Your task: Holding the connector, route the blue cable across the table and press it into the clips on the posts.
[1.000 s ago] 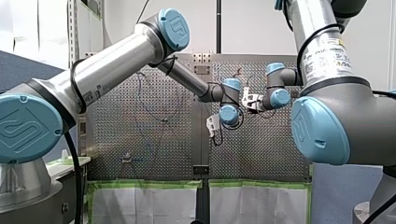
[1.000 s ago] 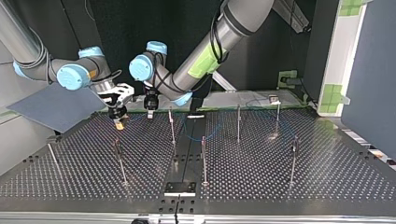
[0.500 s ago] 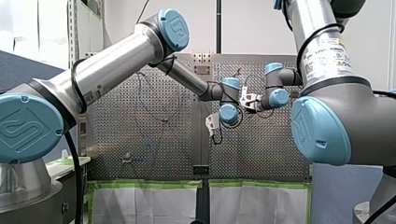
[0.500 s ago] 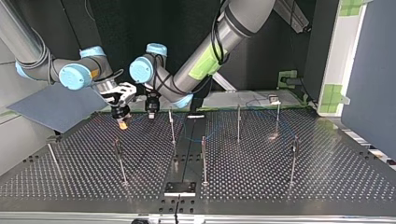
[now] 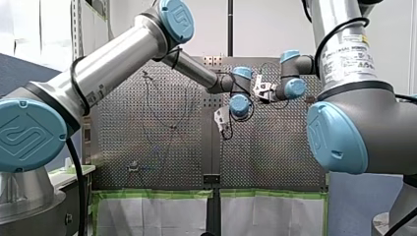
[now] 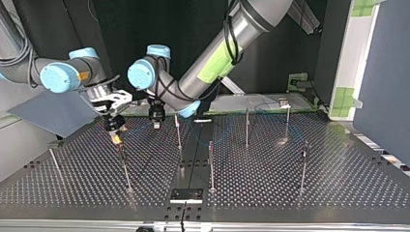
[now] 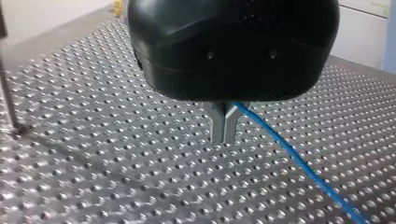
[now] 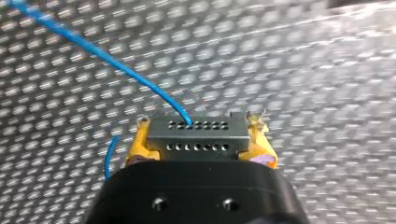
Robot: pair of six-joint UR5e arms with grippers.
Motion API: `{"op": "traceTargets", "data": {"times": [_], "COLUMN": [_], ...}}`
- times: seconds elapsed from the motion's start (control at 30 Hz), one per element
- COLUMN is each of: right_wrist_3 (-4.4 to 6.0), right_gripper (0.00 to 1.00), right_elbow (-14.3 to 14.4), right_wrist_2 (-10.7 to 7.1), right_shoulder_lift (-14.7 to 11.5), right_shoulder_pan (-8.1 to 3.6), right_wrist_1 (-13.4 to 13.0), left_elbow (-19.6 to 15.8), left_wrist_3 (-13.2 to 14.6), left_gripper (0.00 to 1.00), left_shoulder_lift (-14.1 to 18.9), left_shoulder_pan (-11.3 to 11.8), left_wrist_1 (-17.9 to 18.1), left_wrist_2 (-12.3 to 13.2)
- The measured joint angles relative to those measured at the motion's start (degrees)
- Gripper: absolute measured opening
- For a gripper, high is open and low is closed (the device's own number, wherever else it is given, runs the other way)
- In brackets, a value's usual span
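Yellow-padded, my right gripper [image 8: 200,145] clamps the connector [image 8: 196,133] at the top view's ten o'clock, my left gripper [image 7: 224,128] pinching the blue cable [image 7: 289,149] at its nine o'clock; tension between them could tear it loose.

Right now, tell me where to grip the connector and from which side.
Take the connector by its short ends, as my right gripper's yellow pads do, from behind: the blue cable leaves its holed front face, which should stay free.
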Motion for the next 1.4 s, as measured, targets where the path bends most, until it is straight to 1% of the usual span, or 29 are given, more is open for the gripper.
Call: {"op": "traceTargets", "data": {"times": [0.03,0.1,0.27,0.37,0.63,0.77,1.0,1.27,1.4], "right_wrist_3": [0.30,0.51,0.63,0.63,0.74,0.86,0.93,0.85,0.80], "right_gripper": [0.00,0.00,0.00,0.00,0.00,0.00,0.00,0.00,0.00], "right_elbow": [-0.4,-1.0,-1.9,-2.0,-2.0,-2.1,-3.1,-4.6,-5.3], "right_wrist_2": [-0.08,-0.15,-0.22,-0.20,0.12,0.18,-0.02,-0.11,-0.12], "right_shoulder_lift": [-0.8,-1.9,-4.6,-5.4,-6.3,-7.2,-7.6,-7.6,-7.6], "right_shoulder_pan": [-0.05,-0.09,-0.06,0.14,0.54,0.50,0.32,0.13,0.07], "right_wrist_1": [0.5,1.5,3.8,4.7,6.7,6.7,7.3,8.5,8.9], "left_elbow": [0.0,0.0,0.0,0.0,0.0,0.0,0.2,2.1,3.3], "left_wrist_3": [0.0,0.1,0.4,0.5,0.8,0.9,1.4,3.2,3.5], "left_gripper": [0.01,0.01,0.01,0.01,0.01,0.01,0.01,0.01,0.01], "left_shoulder_lift": [0.3,1.1,3.9,5.0,6.7,7.7,8.2,8.2,8.2], "left_shoulder_pan": [-0.1,-0.4,-1.0,-1.3,-1.7,-1.7,-0.8,-0.3,-0.2], "left_wrist_1": [-0.2,-0.8,-1.7,-1.9,-2.1,-2.0,-1.5,1.5,2.0], "left_wrist_2": [-0.2,-0.8,-3.1,-3.6,-4.0,-4.3,-4.2,-3.4,-3.3]}}
